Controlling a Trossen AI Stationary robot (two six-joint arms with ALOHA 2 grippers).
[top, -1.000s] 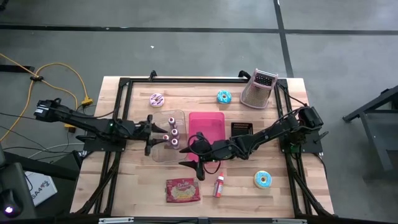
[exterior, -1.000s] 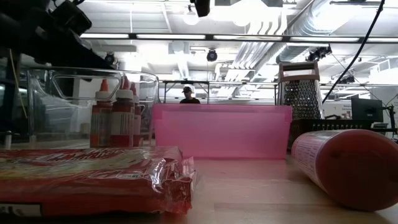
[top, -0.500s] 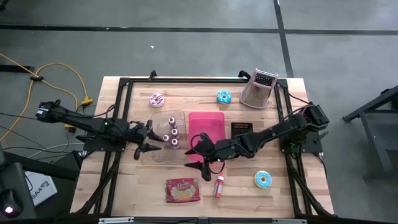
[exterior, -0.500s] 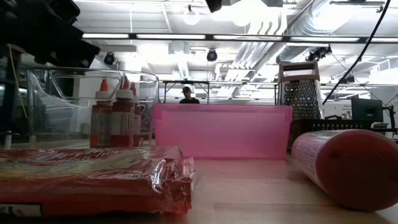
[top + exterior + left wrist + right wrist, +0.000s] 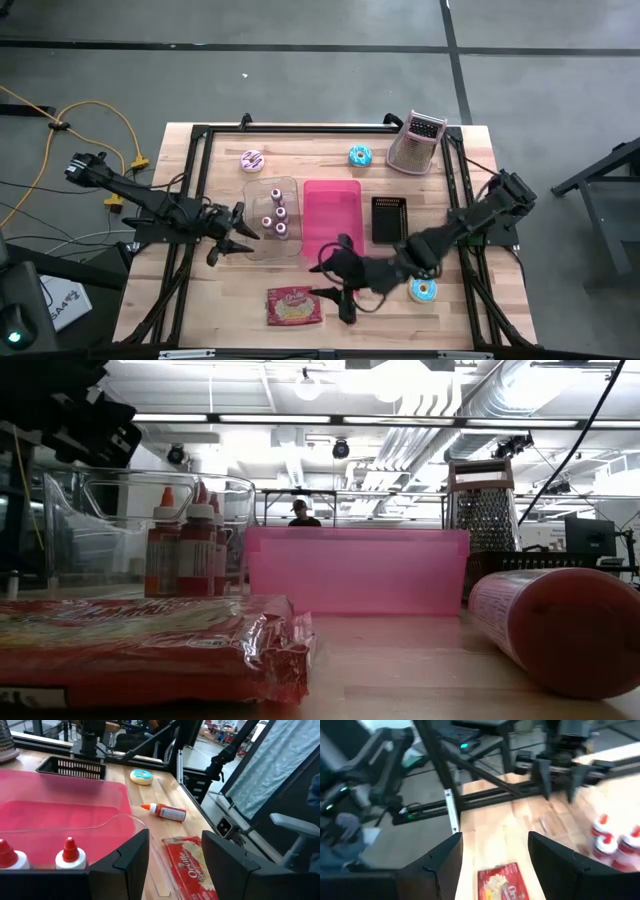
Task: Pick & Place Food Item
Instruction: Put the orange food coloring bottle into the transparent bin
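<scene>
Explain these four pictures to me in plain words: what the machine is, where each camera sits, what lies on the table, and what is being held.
The machine is two dark robot arms at a wooden table. One camera looks straight down, one sits at table height, and one rides on each wrist.

On the table lie a pink tray, a clear bin holding small bottles, a red snack packet, three doughnuts, a black basket and a metal grater. A red bottle lies on its side.

The left gripper is by the clear bin. The right gripper is beside the snack packet. Both are open and hold nothing.
</scene>
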